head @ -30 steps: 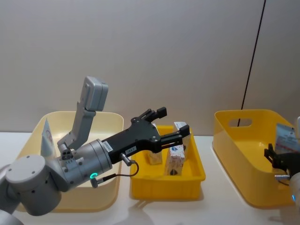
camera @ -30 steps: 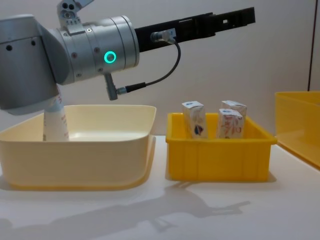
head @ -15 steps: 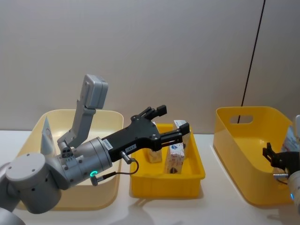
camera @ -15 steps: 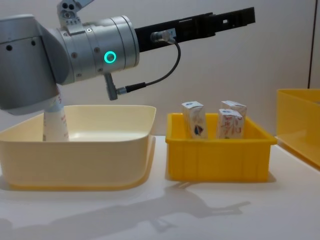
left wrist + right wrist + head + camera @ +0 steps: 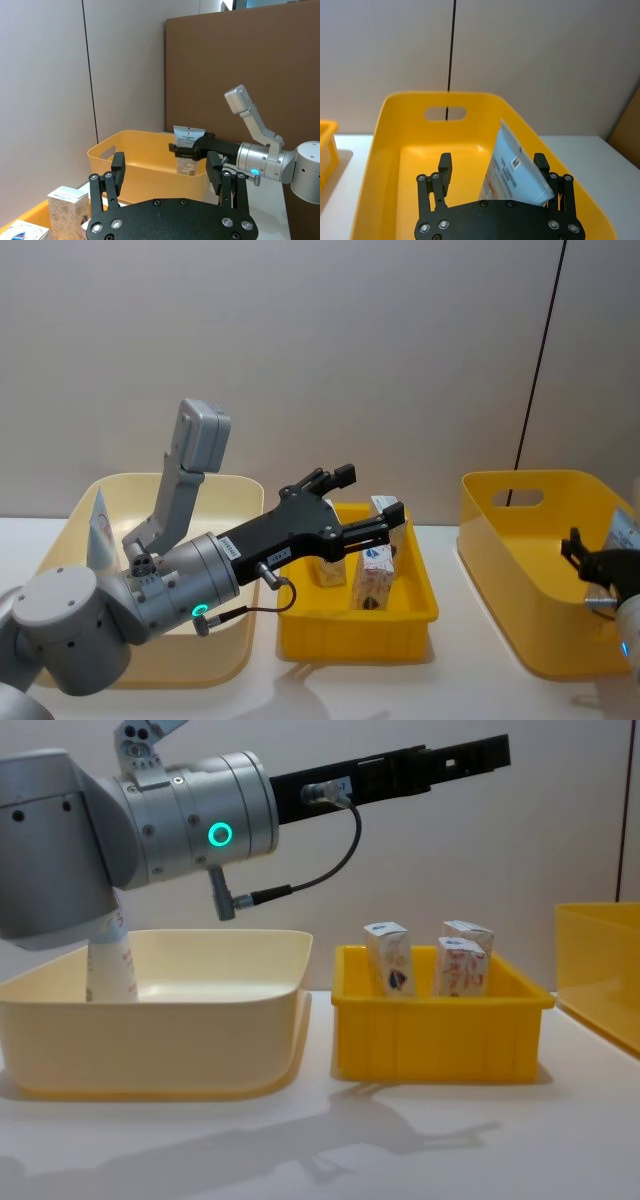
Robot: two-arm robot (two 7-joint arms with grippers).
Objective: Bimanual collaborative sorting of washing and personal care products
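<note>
We find the left gripper stretched forward in the air, its jaws spread wide and nothing between them. Straight below it sits the small yellow bin on the white table. Three white cartons with red and blue print stand upright in the bin, well clear of the fingers above them. Back behind this gripper, under the wrist and forearm of its arm, lies the cream tub. In the tub's far corner, on the side away from the bin, a second tube stands upright with its flat end up. The right gripper is well apart from the left one and hangs over the inside of the large yellow tub. Its jaws are parted as well. The pale squeeze tube stands between them with its crimped end up, tilted so that it leans against one finger. Bare yellow shows between the tube and the other finger, so we read it as released rather than pinched. The tube's lower end is hidden behind the gripper's black body, and we cannot tell whether it rests on the tub floor. In the left wrist view the same tube looks nearly upright, with a black finger crossing in front of its printed face.
</note>
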